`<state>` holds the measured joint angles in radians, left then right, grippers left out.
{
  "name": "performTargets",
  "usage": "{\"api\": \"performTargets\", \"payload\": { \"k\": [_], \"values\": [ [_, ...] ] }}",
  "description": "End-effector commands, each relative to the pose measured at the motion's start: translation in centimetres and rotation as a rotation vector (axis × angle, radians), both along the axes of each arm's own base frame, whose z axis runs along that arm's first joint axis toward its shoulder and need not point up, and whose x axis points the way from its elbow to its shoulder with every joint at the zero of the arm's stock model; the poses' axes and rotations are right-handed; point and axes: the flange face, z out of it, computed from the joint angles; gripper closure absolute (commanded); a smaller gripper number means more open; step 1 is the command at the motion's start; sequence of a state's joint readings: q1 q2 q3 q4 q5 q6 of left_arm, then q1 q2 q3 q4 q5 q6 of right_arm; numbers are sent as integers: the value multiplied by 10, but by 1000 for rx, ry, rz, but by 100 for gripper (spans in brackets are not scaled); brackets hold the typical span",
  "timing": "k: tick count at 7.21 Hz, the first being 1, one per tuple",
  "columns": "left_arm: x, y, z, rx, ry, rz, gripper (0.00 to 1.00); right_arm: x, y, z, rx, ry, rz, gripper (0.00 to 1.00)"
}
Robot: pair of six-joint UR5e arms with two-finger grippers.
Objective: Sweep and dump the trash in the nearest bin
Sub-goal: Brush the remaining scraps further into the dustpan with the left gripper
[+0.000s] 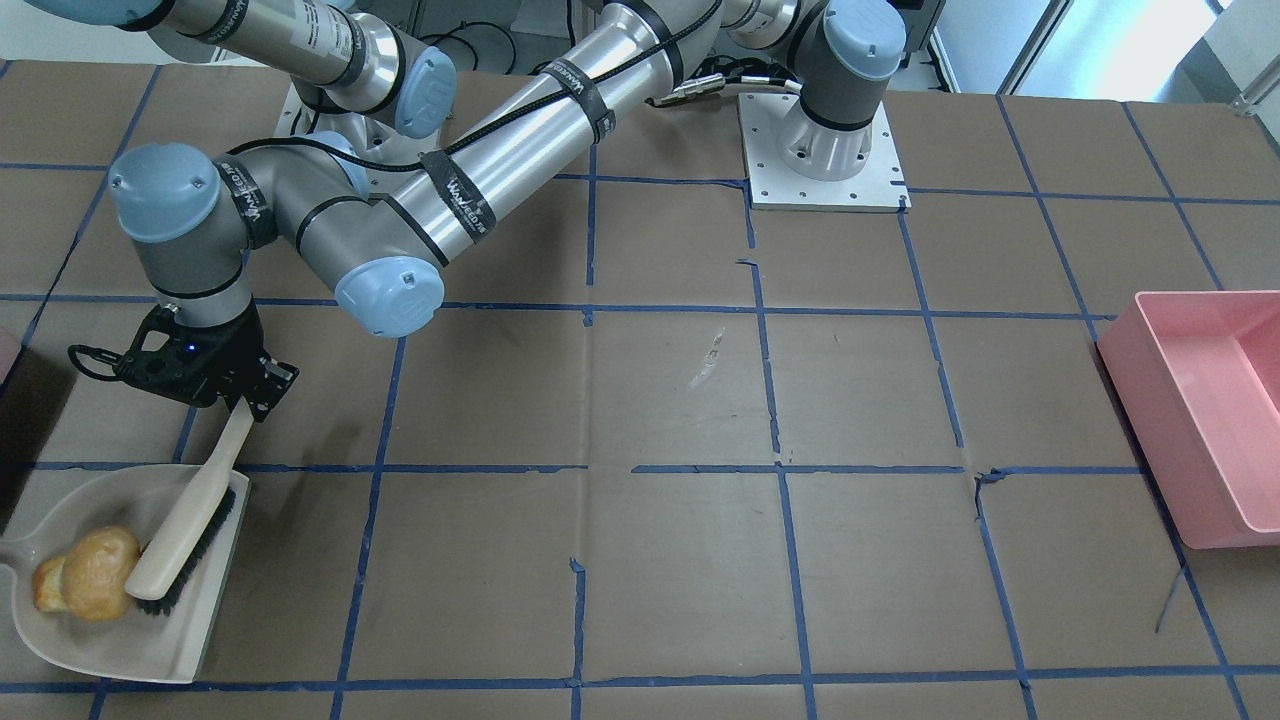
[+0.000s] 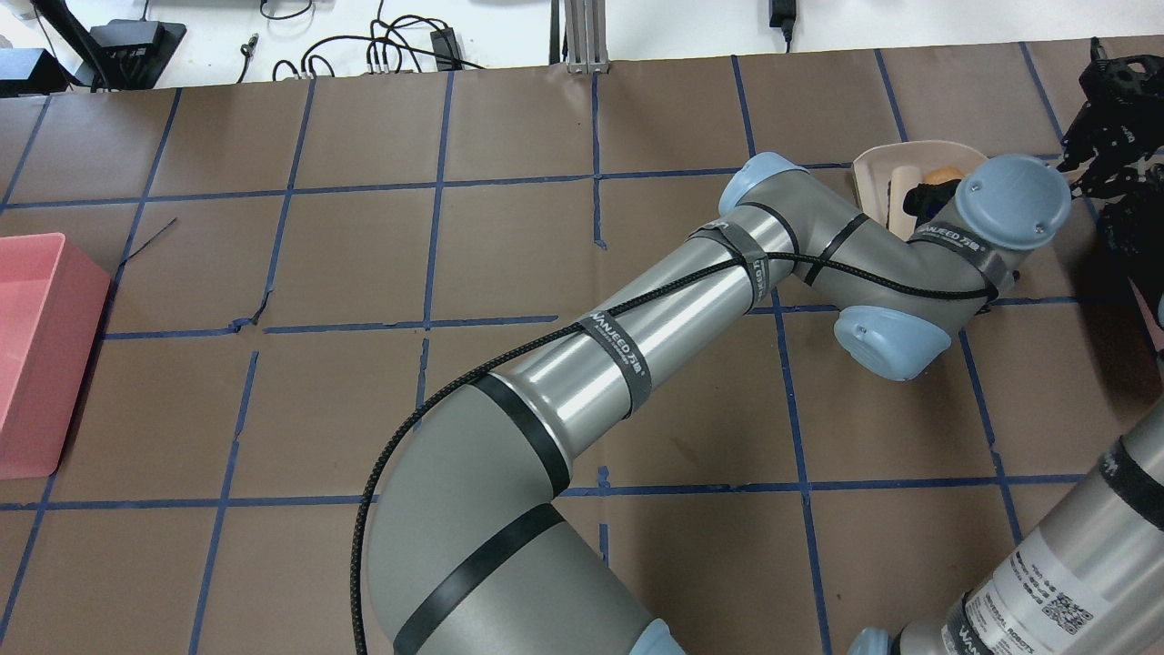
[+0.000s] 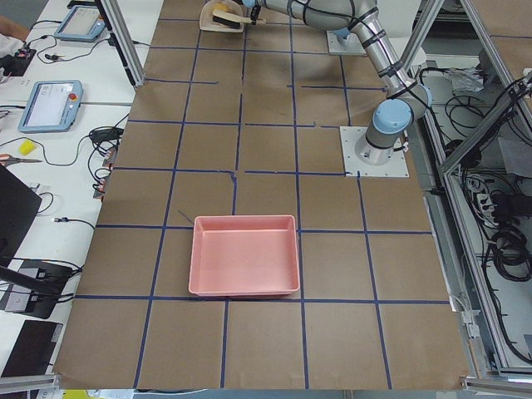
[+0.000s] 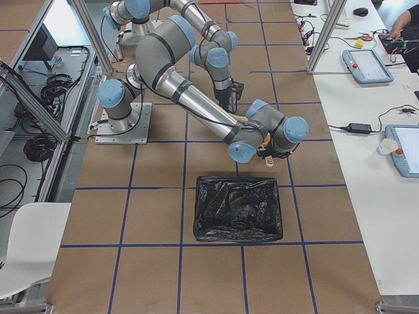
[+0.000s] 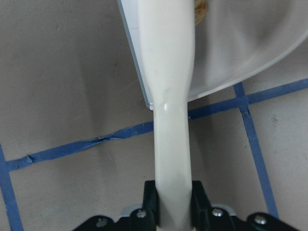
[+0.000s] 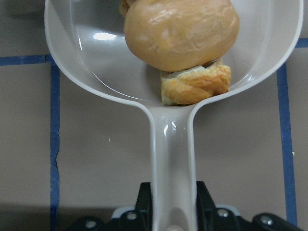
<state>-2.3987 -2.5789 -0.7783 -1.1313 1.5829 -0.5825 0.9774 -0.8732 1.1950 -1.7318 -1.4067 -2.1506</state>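
Note:
The white dustpan (image 1: 130,640) is held with its handle raised off the table, and two trash pieces sit in it. The tan-brown lump (image 1: 100,570) is pressed against the orange-yellow chunk (image 1: 48,585), which rests at the pan's neck (image 6: 195,85). The pale green cube does not show in any view. My left gripper (image 1: 240,400) is shut on the cream handle of the brush (image 1: 185,540). The black bristles stand inside the pan's mouth, against the lump. My right gripper (image 6: 172,204) is shut on the dustpan's handle (image 6: 172,154).
A black-lined bin (image 4: 239,209) stands close to the dustpan on the robot's right. A pink bin (image 1: 1200,420) sits at the table's far opposite end. The left arm (image 2: 637,346) stretches across the table toward the pan. Blue tape lines grid the brown table.

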Motion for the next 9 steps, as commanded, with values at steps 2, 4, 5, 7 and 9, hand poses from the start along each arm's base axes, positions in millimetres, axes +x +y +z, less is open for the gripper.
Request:
{"api": "performTargets", "payload": {
  "k": [2, 4, 5, 7, 9],
  "values": [
    [29, -29, 1, 6, -15, 27, 99, 0, 0, 0, 0, 0, 0, 100],
    [61, -59, 0, 20, -22, 78, 99, 0, 0, 0, 0, 0, 0, 100],
    [62, -57, 4, 20, -21, 80, 99, 0, 0, 0, 0, 0, 0, 100],
    [64, -55, 12, 17, -18, 80, 99, 0, 0, 1, -1, 1, 0, 100],
    [62, -51, 13, 23, -23, 67, 99, 0, 0, 3, -21, -42, -14, 100]
  ]
}}
